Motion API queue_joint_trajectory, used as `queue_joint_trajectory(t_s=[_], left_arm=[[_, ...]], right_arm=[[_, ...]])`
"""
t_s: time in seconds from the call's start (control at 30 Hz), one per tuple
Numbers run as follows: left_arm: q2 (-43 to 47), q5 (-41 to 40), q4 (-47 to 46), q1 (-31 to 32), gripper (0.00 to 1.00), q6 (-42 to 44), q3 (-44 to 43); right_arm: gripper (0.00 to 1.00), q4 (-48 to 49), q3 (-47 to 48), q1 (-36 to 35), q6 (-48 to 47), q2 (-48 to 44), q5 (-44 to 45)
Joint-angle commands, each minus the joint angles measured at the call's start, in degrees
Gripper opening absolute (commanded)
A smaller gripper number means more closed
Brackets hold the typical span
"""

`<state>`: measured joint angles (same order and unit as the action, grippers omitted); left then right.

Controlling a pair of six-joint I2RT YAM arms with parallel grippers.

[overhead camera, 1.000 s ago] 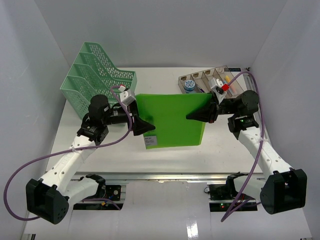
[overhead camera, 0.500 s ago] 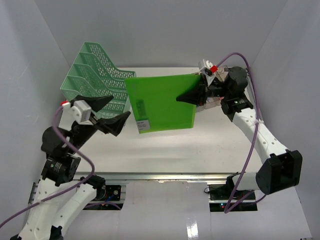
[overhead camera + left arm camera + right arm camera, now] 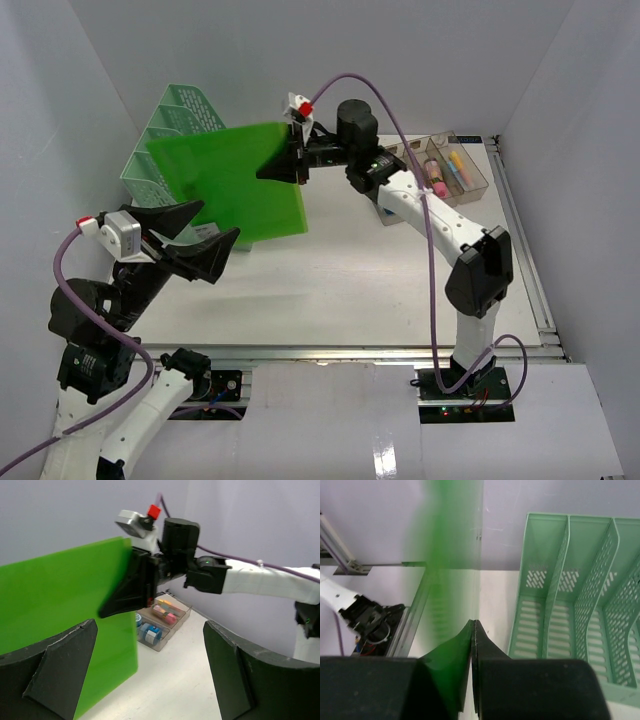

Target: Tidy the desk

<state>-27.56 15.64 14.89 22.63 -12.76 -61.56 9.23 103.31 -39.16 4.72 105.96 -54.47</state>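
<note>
My right gripper is shut on the right edge of a bright green folder and holds it upright in the air in front of the mint-green mesh file rack. In the right wrist view the folder is a blurred edge-on sheet pinched at my gripper, with the rack to its right. My left gripper is open and empty, raised above the white desk at the left, near the folder. The left wrist view shows the folder ahead, at the left.
A clear compartmented tray with small items stands at the back right; it also shows in the left wrist view. Metal rails run along the desk's near edge and right edge.
My right arm has swung the green folder left, from the desk's middle up to the file rack. My left gripper drew back toward the left and stays open.
</note>
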Motion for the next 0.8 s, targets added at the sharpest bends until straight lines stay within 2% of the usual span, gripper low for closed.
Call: queue_joint_trajectory(t_s=[0.0,0.33,0.77], left_arm=[[1.0,-0.5,4.5,0.1,0.98,-1.6,-3.6],[3.8,-2.6,7.6,0.1,0.98,-1.7,-2.6],[6.2,-3.0,8.0,0.1,0.98,-4.2,1.1]], right_arm=[[0.08,1.9,10.7,-1.8,0.8,5.2,7.1],[0.08,4.8,18.6,-2.0,-0.5,12.1,14.5],[0.08,11.1,22.0,-5.5,0.9,18.9,18.0]])
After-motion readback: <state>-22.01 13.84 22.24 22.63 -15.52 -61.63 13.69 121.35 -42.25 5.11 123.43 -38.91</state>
